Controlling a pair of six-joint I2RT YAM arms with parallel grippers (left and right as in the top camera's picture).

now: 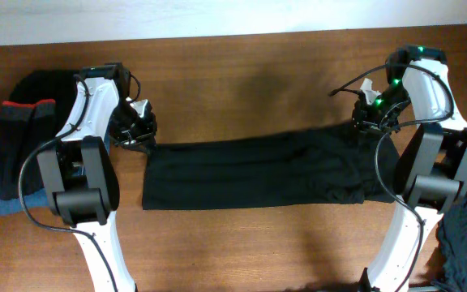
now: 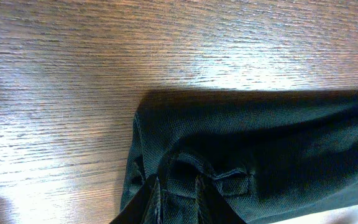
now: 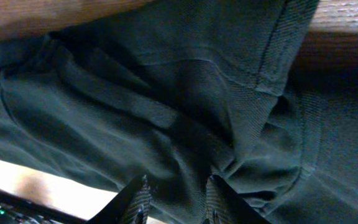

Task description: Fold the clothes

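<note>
A long plain black garment (image 1: 258, 172) lies folded lengthwise across the middle of the wooden table. My left gripper (image 1: 140, 134) is at its far left corner. In the left wrist view the fingers (image 2: 178, 202) are closed on a bunched hem of the black fabric (image 2: 260, 143). My right gripper (image 1: 371, 122) is at the garment's far right corner. In the right wrist view its fingers (image 3: 178, 202) are part open over gathered black fabric (image 3: 166, 93), with creases running across it. No logo or lettering shows.
A pile of dark clothes with red-trimmed pieces (image 1: 19, 134) and a blue item (image 1: 10, 204) lies at the left edge. Another dark garment (image 1: 464, 235) lies at the lower right. The table's far edge (image 1: 233, 34) meets a white wall.
</note>
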